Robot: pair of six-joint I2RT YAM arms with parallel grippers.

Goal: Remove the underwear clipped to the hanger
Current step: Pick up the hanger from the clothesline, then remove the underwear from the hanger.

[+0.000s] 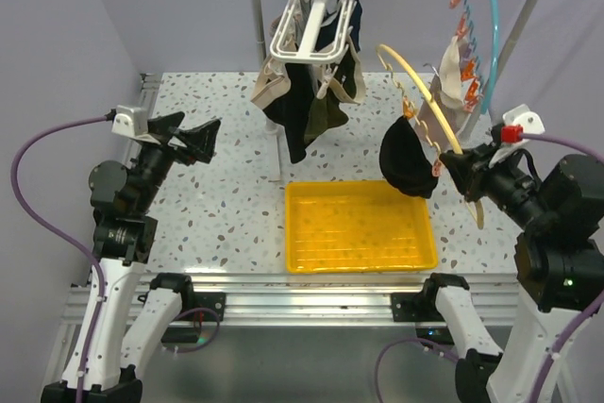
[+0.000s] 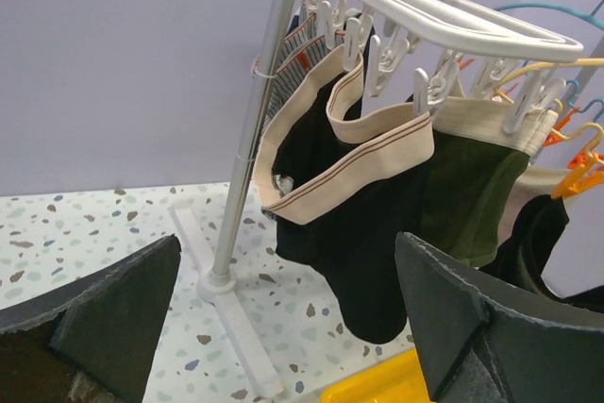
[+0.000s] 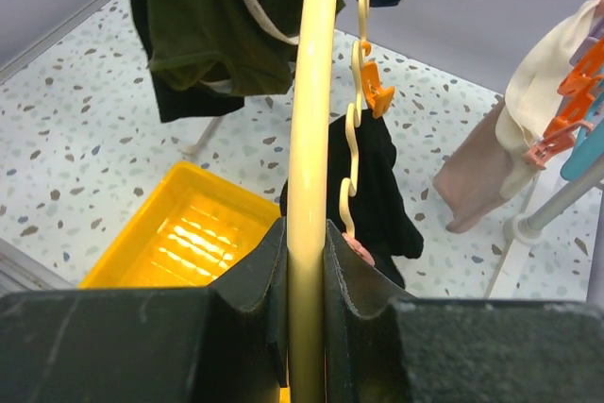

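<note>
The right gripper (image 3: 307, 243) is clenched on the pale-yellow curved plastic hanger (image 3: 307, 92). The black cloth underwear (image 1: 406, 158) hangs clipped to it, near the yellow plastic tray (image 1: 289, 233). The left gripper (image 1: 196, 131), released, is well apart; a hard tug could twist the thin hanger loose.

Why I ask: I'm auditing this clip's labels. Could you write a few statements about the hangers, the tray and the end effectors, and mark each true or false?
1. The right end effector is shut on the yellow hanger. True.
2. The left end effector grips a garment. False: it is open and holds nothing.
3. The black underwear hangs from the yellow hanger. True.
4. The yellow tray lies directly below the left end effector. False: it lies off to that end effector's right, nearer the black underwear.
5. The white clip rack carries nothing. False: the olive underwear and other pieces hang from it.
</note>
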